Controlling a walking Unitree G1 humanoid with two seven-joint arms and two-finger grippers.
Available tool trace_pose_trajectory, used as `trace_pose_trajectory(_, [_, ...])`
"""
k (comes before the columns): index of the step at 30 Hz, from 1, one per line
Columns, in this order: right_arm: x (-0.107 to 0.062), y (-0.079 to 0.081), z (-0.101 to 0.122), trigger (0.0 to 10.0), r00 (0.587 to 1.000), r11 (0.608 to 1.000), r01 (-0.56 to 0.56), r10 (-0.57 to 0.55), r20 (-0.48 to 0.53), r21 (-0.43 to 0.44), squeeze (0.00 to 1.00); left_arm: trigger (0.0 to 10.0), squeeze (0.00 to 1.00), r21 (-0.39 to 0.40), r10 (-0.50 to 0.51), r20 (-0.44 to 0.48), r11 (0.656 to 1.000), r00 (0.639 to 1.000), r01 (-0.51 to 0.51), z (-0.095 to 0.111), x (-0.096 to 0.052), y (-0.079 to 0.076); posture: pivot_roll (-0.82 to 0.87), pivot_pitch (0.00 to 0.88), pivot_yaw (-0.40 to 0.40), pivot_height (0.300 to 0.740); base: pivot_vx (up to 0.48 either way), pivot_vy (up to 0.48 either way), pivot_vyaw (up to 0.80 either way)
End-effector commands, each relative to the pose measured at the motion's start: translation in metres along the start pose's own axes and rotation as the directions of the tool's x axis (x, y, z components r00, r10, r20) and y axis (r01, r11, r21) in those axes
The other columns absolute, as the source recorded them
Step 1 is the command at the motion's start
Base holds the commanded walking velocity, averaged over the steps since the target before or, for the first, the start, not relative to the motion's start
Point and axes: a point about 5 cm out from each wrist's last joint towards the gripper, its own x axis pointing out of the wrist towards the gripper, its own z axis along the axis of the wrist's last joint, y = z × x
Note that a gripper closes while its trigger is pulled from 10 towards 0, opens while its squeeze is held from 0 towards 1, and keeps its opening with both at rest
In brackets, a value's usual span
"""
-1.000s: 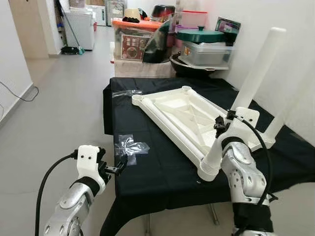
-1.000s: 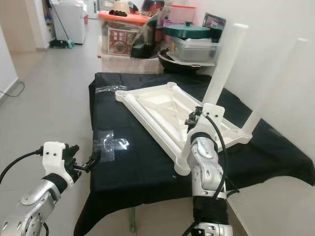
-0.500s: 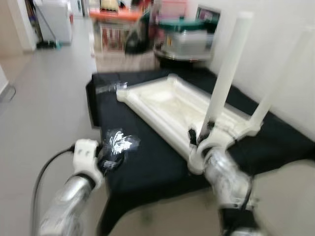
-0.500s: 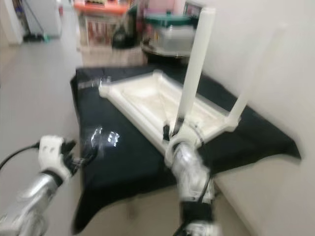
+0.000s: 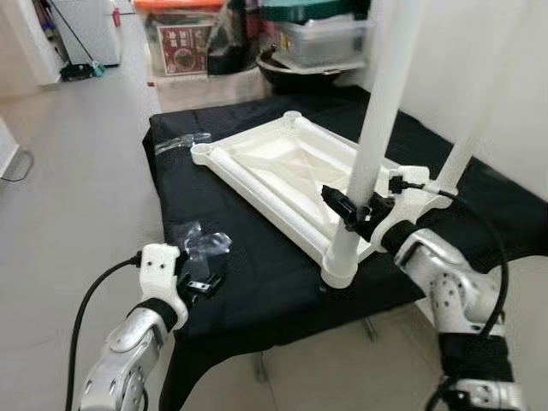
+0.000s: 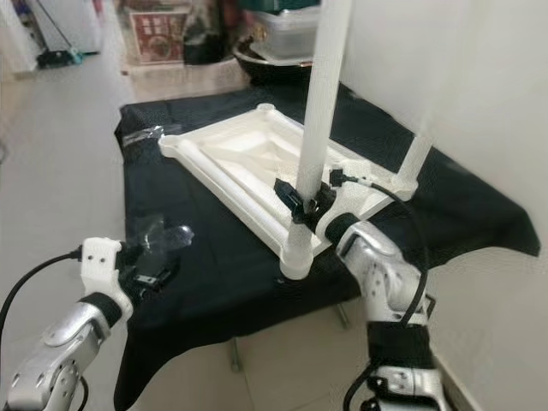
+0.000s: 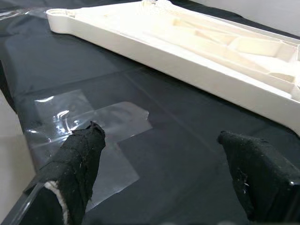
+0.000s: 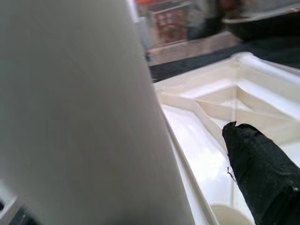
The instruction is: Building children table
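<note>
**Right gripper is open around the near table leg**

The white tabletop lies upside down on the black cloth. The right gripper is open around an upright white leg just above its corner socket. The left gripper, fingers spread wide, hovers over strips of clear tape; the left wrist view shows nothing between them.

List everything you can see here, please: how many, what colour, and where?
Tabletop: one, white, upside down on the black cloth.
Table legs: two, white, standing upright at the tabletop's near corners.
Black cloth: one, covering the work table.
Tape patches: two, clear, one near the cloth's front edge, one at its far corner.
Storage boxes: several, behind the table.
Left gripper: open, above the near tape patch.
Right gripper: at the nearer leg's base.
</note>
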Motion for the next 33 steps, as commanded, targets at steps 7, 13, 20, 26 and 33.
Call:
trace_pose_trajectory(7, [0.006,-0.005,0.005,10.0,0.978,0.970,-0.202,0.191,-0.087,-0.138,0.00,10.0,0.00,0.016,-0.008,-0.007,1.000,1.000,0.009,-0.002,0.003,0.001,-0.04,0.000,-0.055,0.740,0.000,0.000,0.00])
trace_pose_trajectory(13, [0.013,-0.006,0.021,10.0,0.954,0.932,-0.297,0.281,-0.105,-0.210,0.00,10.0,0.00,0.021,-0.016,-0.003,1.000,1.000,0.016,-0.001,0.004,0.001,-0.04,0.000,-0.057,0.740,0.000,0.000,0.00])
trace_pose_trajectory(20, [0.017,-0.019,0.035,10.0,0.949,0.909,-0.316,0.296,-0.112,-0.273,0.00,10.0,0.00,0.024,-0.024,-0.002,0.999,1.000,0.024,-0.001,0.004,0.000,-0.03,0.000,-0.062,0.740,0.000,0.000,0.00])
trace_pose_trajectory(26, [0.015,-0.034,0.035,9.1,0.942,0.900,-0.331,0.299,-0.152,-0.285,0.00,10.0,0.00,0.026,-0.030,-0.005,0.999,1.000,0.030,-0.002,0.005,-0.001,-0.04,0.000,-0.058,0.740,0.000,0.000,0.00])
trace_pose_trajectory(33, [0.008,-0.048,0.027,0.0,0.933,0.900,-0.345,0.297,-0.202,-0.268,0.00,10.0,0.00,0.027,-0.042,-0.006,0.999,0.999,0.043,-0.003,0.008,-0.002,-0.04,0.000,-0.055,0.740,0.000,0.000,0.00])
